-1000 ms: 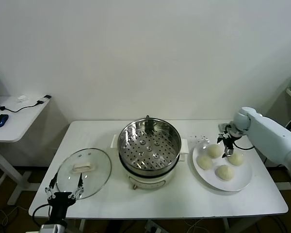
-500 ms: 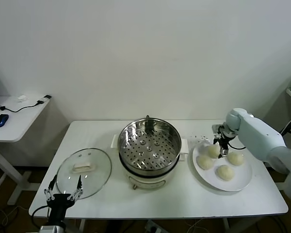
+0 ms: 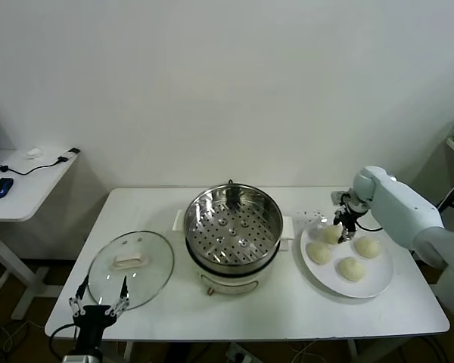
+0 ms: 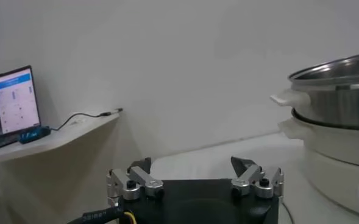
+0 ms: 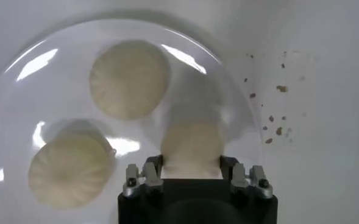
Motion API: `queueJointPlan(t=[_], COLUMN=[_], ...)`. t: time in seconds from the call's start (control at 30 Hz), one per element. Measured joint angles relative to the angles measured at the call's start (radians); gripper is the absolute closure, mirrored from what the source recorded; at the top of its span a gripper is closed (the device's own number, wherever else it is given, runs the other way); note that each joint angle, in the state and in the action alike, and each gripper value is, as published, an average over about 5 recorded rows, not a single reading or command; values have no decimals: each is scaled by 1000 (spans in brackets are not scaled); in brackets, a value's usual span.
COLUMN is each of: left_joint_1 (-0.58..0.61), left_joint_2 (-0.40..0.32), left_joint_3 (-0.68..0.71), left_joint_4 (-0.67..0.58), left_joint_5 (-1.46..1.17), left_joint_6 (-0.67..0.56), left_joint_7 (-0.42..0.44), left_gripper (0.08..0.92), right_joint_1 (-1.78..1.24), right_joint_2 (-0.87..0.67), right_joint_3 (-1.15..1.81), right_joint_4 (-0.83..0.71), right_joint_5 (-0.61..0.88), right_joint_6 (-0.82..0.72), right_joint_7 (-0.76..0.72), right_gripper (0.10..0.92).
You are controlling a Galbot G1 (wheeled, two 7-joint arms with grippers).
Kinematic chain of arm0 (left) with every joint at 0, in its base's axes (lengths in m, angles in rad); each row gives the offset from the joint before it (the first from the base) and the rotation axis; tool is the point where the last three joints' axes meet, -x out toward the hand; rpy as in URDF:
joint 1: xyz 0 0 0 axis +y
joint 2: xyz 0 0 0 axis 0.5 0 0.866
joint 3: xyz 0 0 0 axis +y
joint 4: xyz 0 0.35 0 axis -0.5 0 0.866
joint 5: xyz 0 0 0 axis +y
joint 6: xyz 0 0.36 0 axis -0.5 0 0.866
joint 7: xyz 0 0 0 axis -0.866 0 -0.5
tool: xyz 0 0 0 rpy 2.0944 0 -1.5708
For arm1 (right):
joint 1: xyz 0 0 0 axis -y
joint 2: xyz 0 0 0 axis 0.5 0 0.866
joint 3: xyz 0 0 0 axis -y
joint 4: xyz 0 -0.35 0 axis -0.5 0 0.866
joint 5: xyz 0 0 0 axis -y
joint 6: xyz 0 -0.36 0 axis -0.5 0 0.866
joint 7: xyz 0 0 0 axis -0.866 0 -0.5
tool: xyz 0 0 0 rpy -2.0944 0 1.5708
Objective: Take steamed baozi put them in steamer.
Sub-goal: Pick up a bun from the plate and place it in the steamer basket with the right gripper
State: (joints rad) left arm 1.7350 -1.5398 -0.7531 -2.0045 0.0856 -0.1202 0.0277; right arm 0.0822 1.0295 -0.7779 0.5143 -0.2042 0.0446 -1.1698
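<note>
Several steamed baozi lie on a white plate (image 3: 377, 284) at the table's right. My right gripper (image 3: 342, 222) is down over the far-left baozi (image 3: 331, 234) and closing on it. The right wrist view shows that bun (image 5: 191, 145) between the fingers of the gripper (image 5: 191, 168), with two other buns (image 5: 129, 79) (image 5: 71, 169) loose on the plate (image 5: 21, 97). The steamer (image 3: 232, 227) stands at the table's centre, its perforated tray bare. My left gripper (image 3: 98, 308) hangs open at the table's front left edge, holding nothing (image 4: 192, 167).
A round glass lid (image 3: 131, 259) lies flat left of the steamer, just beyond the left gripper. The steamer's wall (image 4: 337, 91) shows in the left wrist view. A side desk (image 3: 23, 185) with a mouse stands off to the left. Dark crumbs (image 5: 277, 91) dot the table beside the plate.
My right gripper shifted left from between the buns onto the far-left bun and began closing on it. The left gripper sank slightly at the table edge.
</note>
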Motion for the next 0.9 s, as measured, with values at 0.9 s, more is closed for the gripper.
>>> queueJointPlan(t=[0.9], left_joint_1=[34], left_joint_2=[1], left_joint_3=[12], left_joint_4=[-11], left_joint_5=[18], left_joint_6=[-6], left_joint_7=[4], left_gripper=[177], right_joint_1=[416], right_joint_2=[77], right_joint_3=[-271], right_joint_4=[304], right_joint_5=[47], right_joint_6=[317], right_joint_7=[-105], right_gripper=[440])
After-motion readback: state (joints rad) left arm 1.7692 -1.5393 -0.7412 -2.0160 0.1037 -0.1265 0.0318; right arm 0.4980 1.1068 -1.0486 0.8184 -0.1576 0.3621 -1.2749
